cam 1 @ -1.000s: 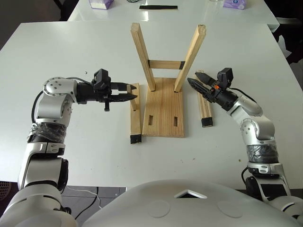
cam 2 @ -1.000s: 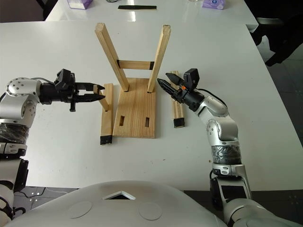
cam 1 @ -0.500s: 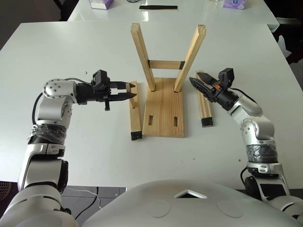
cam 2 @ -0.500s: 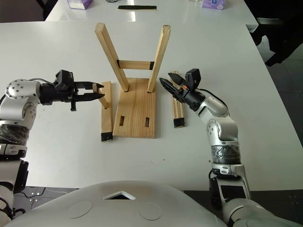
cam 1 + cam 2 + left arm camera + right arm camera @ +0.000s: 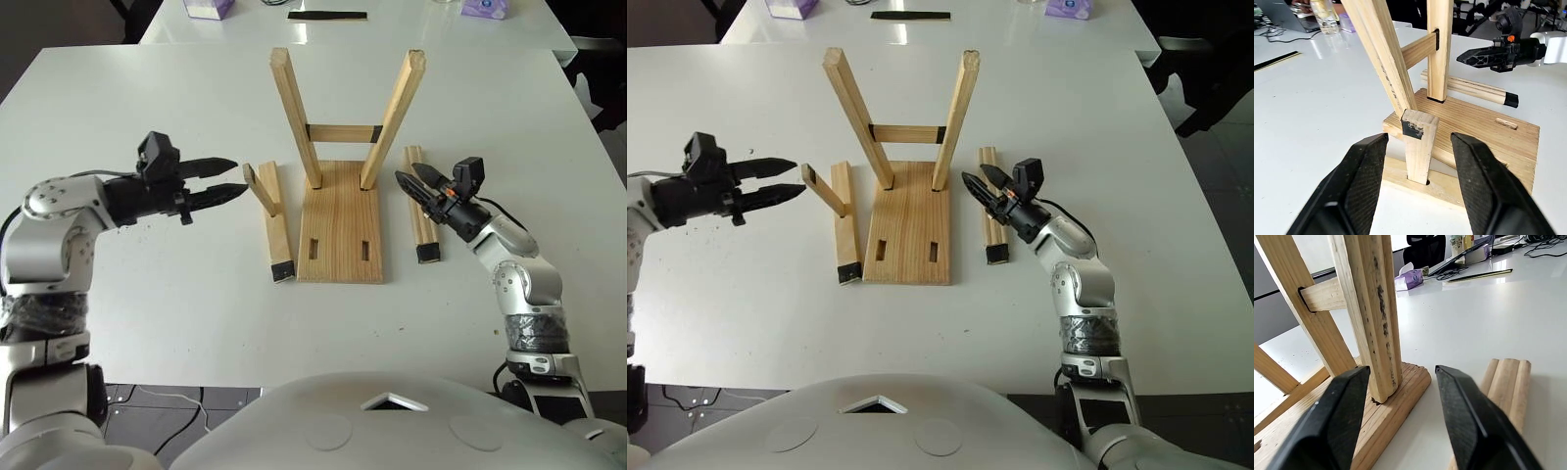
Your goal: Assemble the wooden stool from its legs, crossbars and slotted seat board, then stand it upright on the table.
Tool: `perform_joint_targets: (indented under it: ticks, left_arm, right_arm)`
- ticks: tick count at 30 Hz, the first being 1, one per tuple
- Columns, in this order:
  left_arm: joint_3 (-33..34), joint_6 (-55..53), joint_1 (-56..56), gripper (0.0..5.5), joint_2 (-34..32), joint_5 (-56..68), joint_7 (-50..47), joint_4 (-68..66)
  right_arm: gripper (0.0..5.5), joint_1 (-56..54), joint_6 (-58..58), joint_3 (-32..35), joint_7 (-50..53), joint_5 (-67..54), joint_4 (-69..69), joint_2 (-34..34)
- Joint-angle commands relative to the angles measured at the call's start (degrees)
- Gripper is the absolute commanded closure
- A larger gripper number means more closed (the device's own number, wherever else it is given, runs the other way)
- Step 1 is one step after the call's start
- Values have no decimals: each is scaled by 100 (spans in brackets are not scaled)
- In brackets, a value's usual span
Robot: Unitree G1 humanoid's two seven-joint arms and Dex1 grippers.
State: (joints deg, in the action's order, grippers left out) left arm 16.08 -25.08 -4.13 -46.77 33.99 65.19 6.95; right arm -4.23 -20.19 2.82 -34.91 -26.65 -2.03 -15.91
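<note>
Tabletop [image 5: 147, 88]: left end effector [image 5: 238, 176] open, empty, near loose leg [image 5: 278, 235], seemingly apart.

A broad white table [image 5: 147, 98] spreads across the near ground, evenly and brightly lit; a second white table [image 5: 421, 24] stands just beyond it, carrying a purple tissue box [image 5: 209, 8] at far left, a black strip [image 5: 327, 16] midway and another purple box [image 5: 484, 8] at far right; dark floor [image 5: 59, 29] shows far left; a black chair [image 5: 1200, 69] stands far right.
</note>
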Motion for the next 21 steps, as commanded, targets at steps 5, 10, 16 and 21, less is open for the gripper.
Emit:
perform_joint_targets:
  ticks: [5,10,16,21]
  left_arm:
    - [870,-660,-1061,311,1933,865,-4168,1582]
    - [32,-591,-869,311,3673,169,-6227,2109]
    - [-860,-243,-494,311,4422,-751,-6883,2144]
    - [-1018,-90,-317,311,4610,-1163,-7142,2297]
  right_arm:
    - [304,-35,-3,41,120,39,-15,40]
    - [304,-132,-31,30,107,53,49,-11]
    - [304,-209,-30,5,158,107,136,-7]
    - [304,-266,-49,17,223,113,153,16]
